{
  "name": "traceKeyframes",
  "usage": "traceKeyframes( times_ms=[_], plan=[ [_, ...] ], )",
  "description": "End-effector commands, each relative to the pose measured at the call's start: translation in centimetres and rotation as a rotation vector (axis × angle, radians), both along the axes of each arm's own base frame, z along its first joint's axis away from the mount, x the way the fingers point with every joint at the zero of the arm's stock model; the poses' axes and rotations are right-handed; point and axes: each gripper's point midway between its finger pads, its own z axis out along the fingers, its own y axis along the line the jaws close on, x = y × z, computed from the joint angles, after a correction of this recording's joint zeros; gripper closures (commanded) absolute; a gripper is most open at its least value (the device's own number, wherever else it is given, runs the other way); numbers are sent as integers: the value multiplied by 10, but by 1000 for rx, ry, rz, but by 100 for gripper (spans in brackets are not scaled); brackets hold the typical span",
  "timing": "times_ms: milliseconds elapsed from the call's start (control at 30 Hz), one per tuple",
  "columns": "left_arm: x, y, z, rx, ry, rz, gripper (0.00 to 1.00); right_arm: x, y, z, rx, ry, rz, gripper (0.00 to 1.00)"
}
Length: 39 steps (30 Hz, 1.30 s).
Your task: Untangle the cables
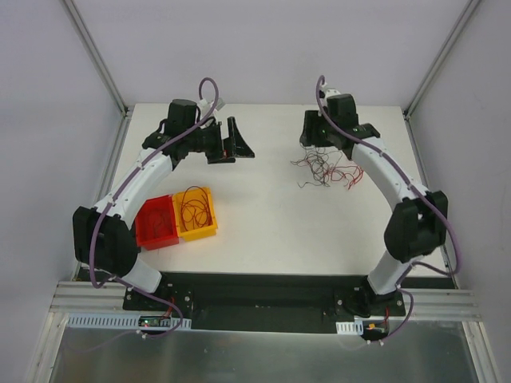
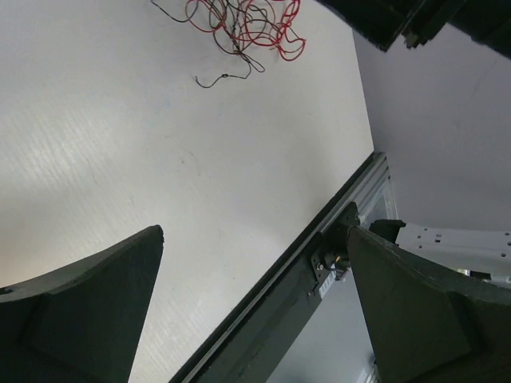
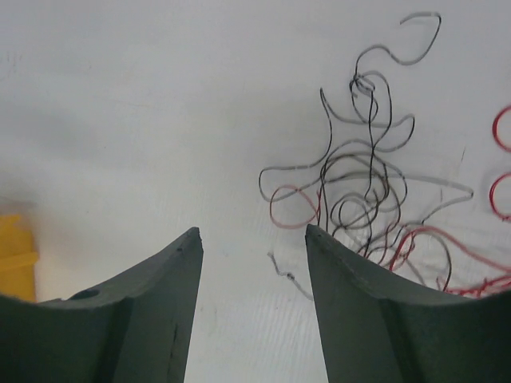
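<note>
A tangle of thin red and black cables lies on the white table at the right, just in front of my right gripper. In the right wrist view the cables lie ahead and to the right of my open, empty right gripper, some strands by the right finger. My left gripper is open and empty above the table's back left. In the left wrist view its gripper is spread wide, and the cables show far off at the top.
A red bin and a yellow bin stand side by side at the left; several dark red cables lie coiled in the yellow one. The yellow bin's edge shows in the right wrist view. The table's metal edge rail crosses the left wrist view.
</note>
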Motion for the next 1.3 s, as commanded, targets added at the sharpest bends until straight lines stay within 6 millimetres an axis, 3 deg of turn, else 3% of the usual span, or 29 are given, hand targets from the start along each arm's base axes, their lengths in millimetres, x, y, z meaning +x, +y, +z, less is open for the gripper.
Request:
traceKeyframes(
  times_ms=[0,133,267,533,600,667,767,933,1133,1267],
  plan=[
    [7,23,23,37,-125,109,2,23,5,-35,-191,103,156,43],
    [7,30,30,53,-170,132,2,38,26,-62,-353,127,281,43],
    [9,29,27,45,-151,120,2,46,26,-80,-477,189,227,44],
    [12,28,20,12,-92,105,2,-13,52,-90,-208,286,117,48],
    [12,28,19,12,-87,105,2,-29,48,-95,-157,305,55,51],
    [12,27,19,10,-83,103,2,-41,32,-102,-130,327,-96,54],
    [11,26,21,-2,-75,97,2,-50,19,-106,-18,291,-300,54],
    [9,24,23,-17,-80,91,2,-46,12,-127,207,217,-548,46],
    [10,25,21,-9,-84,96,2,-18,12,-149,294,143,-676,44],
    [9,26,24,-10,-92,95,2,-14,-3,-167,297,109,-785,45]
  ],
)
